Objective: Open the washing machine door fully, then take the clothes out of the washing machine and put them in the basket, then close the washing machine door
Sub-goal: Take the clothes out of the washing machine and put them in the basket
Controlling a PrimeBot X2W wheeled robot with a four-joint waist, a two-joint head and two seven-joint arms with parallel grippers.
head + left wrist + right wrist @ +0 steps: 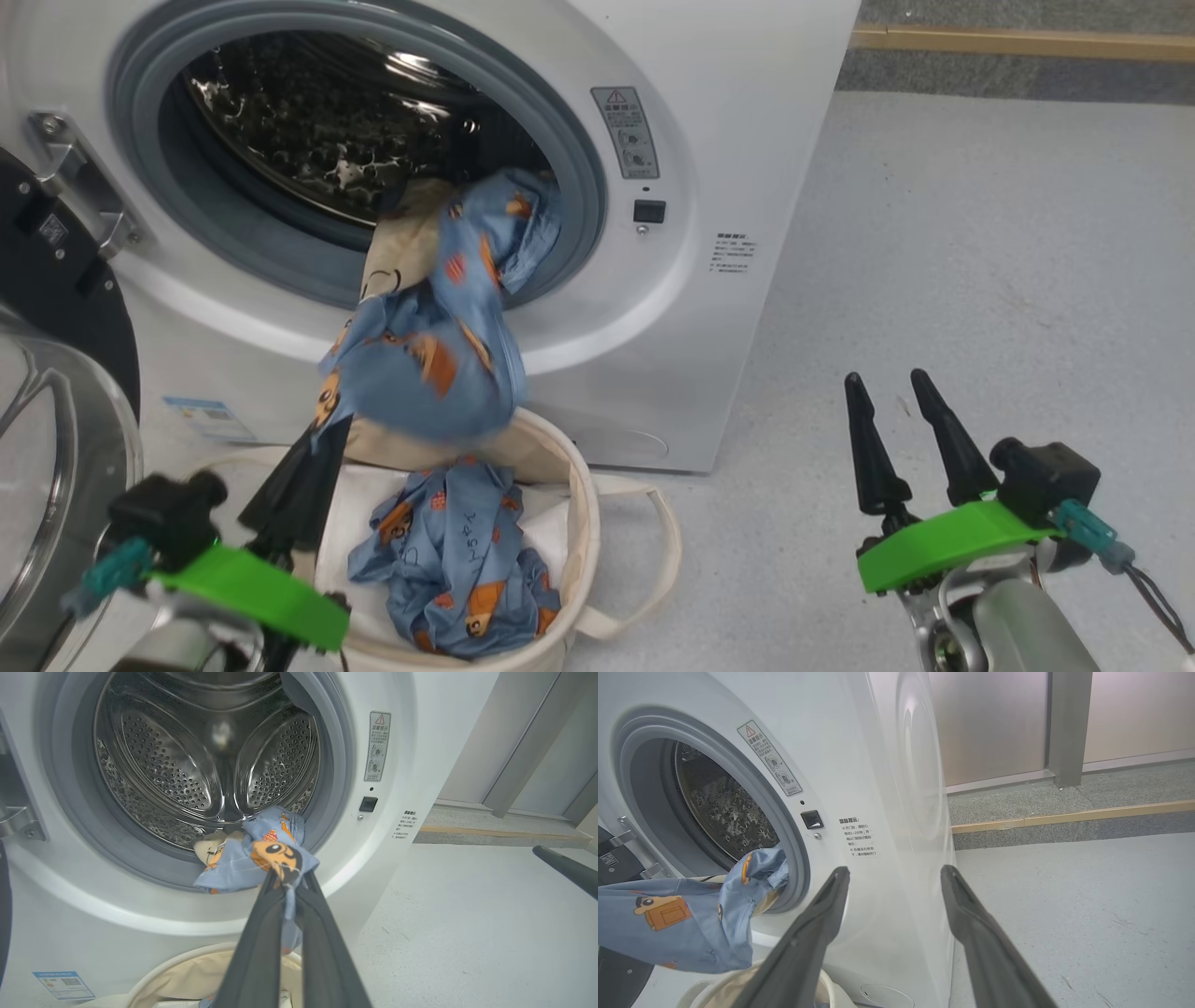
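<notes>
The washing machine point(738, 121) stands with its washing machine door point(65, 308) swung wide open at the left of the head view, the black rim and the clear glass bowl facing the camera. The left gripper point(286, 887) has its two dark fingers pressed together on a corner of a blue bear-print garment point(429, 345), pinching the fabric at an orange bear's face. This garment stretches from the lower right of the drum mouth, where its far end and a cream part lie over the grey rubber ring point(571, 159), down and out toward the basket point(585, 504); in the head view it looks blurred. The steel drum point(187, 765) behind it holds no other cloth that can be seen. The basket sits on the floor point(980, 261) right in front of the machine, below the drum mouth, and a second bear-print garment point(457, 560) lies crumpled inside it on the white lining. The right gripper point(887, 378) hovers over the grey floor to the right of the machine, well apart from the clothes and the basket, its fingers spread wide with nothing between them. A warning label point(627, 131) and a small dark latch socket point(649, 211) sit to the right of the drum mouth
</notes>
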